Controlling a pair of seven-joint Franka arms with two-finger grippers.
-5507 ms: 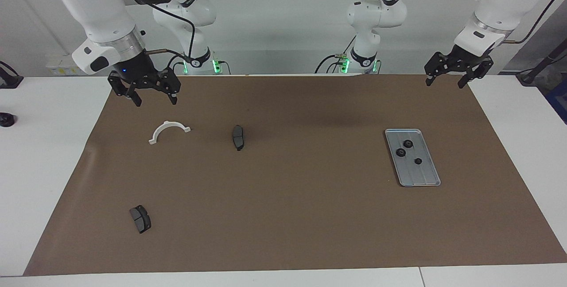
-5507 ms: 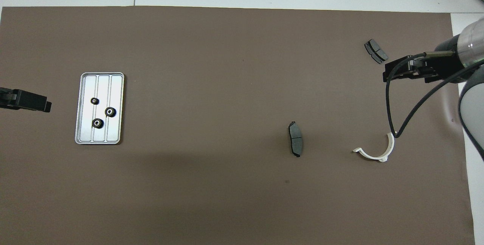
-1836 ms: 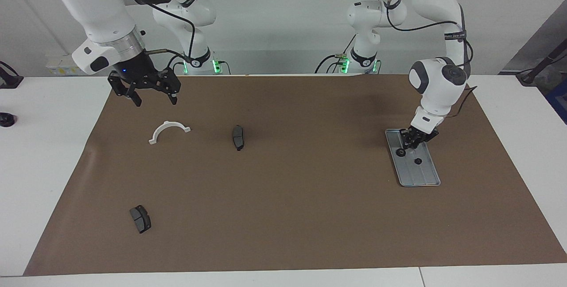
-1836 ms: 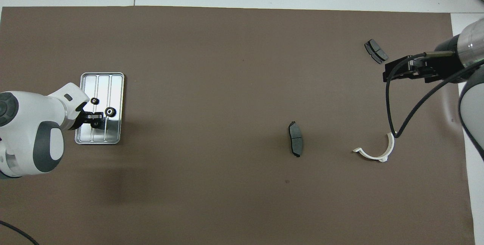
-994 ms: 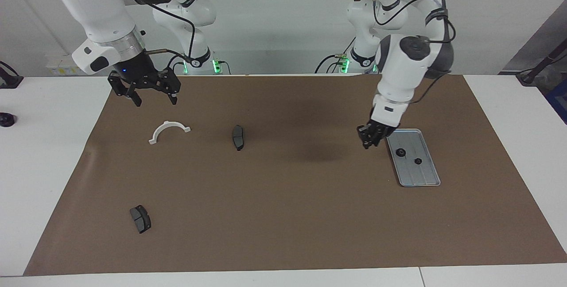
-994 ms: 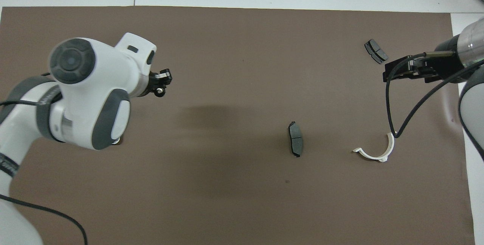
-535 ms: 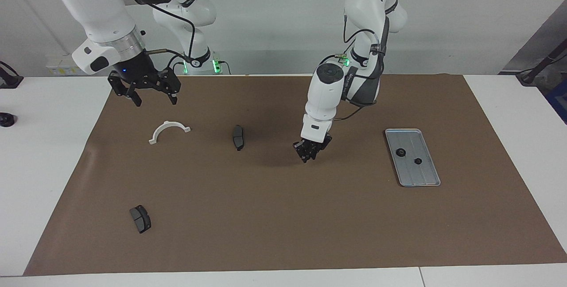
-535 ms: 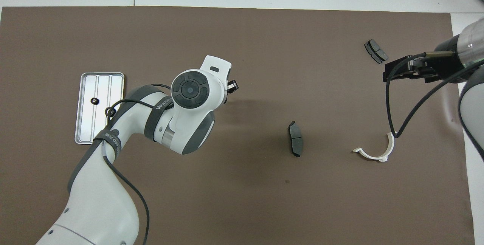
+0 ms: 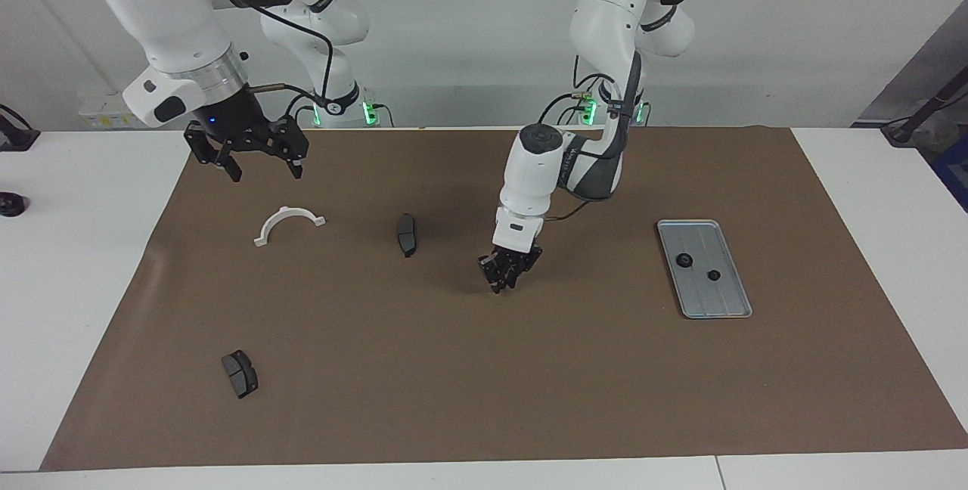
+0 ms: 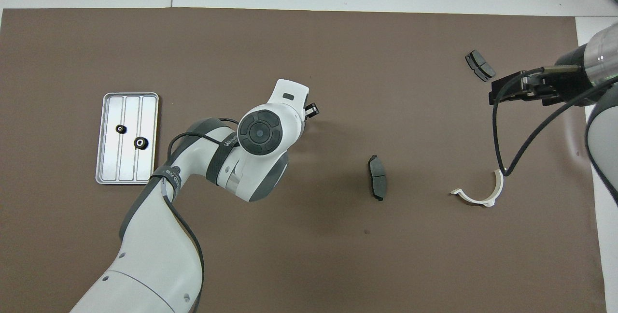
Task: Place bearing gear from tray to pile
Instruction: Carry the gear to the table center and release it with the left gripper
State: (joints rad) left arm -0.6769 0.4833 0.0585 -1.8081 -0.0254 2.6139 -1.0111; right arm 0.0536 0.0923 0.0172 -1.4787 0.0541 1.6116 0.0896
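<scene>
The silver-grey ridged tray point(image 9: 722, 297) lies on the brown mat toward the left arm's end; it also shows in the overhead view point(image 10: 145, 110). Two black bearing gears point(image 9: 684, 261) point(image 9: 713, 274) lie in it, also seen from overhead point(image 10: 140, 143) point(image 10: 120, 129). My left gripper point(image 9: 503, 280) point(image 10: 312, 109) hangs low over the bare middle of the mat, opening to let go of a third bearing gear that is mostly hidden between its fingers. My right gripper point(image 9: 261, 165) point(image 10: 493, 94) waits open and empty in the air over the mat's right-arm end.
A white half-ring point(image 9: 289, 224) point(image 10: 480, 192) lies below the right gripper. One dark brake pad point(image 9: 406, 234) point(image 10: 377, 184) lies between the half-ring and the left gripper. Another brake pad point(image 9: 240, 373) point(image 10: 479, 65) lies farther from the robots.
The left gripper came down on the tray, closed on one of three gears, and carried it to the mat's middle, lower now. The right arm has not moved.
</scene>
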